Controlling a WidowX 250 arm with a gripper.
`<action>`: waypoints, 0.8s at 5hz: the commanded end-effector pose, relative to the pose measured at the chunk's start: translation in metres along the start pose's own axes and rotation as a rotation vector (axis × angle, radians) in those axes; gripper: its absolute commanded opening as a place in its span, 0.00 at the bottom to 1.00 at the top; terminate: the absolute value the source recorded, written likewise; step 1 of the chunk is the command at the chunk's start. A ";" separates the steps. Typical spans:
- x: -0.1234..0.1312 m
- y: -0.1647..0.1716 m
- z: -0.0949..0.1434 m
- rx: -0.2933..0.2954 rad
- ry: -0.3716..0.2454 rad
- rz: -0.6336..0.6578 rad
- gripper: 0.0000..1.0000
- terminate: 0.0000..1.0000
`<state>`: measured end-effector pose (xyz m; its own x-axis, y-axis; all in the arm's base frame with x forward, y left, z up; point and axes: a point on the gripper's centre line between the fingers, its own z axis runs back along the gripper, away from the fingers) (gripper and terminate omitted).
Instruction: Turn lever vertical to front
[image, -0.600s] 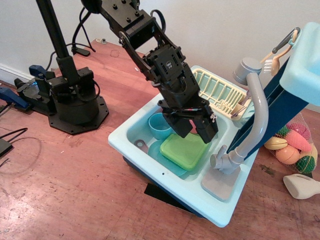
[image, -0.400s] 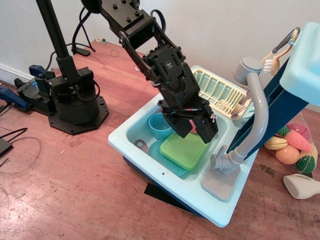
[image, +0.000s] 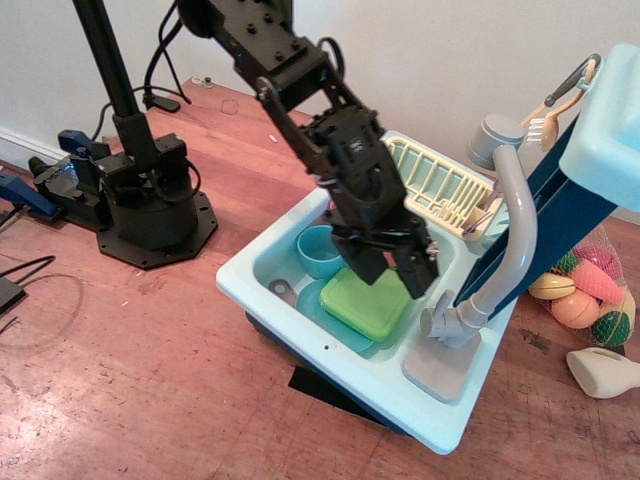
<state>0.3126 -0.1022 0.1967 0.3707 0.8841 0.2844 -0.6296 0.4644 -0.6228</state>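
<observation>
Black gripper (image: 395, 280), fingers slightly apart and empty, hangs just left of the grey plastic curved tap lever (image: 505, 240). Risk: fingers glance off its base stub, or snag the green square lid (image: 372, 303) below.

no readable text, labels, brands or numbers anywhere, small marks on the arm too blurred

The pincer (image: 395, 280) hides part of the green plate (image: 372, 305).
</observation>
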 end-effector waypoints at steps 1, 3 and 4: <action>0.015 -0.023 0.002 -0.050 -0.008 -0.038 1.00 0.00; 0.011 -0.028 0.000 -0.056 0.009 -0.050 1.00 0.00; 0.007 -0.026 -0.002 -0.011 0.063 -0.054 1.00 0.00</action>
<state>0.3274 -0.1129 0.1934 0.4803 0.8555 0.1935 -0.6767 0.5017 -0.5388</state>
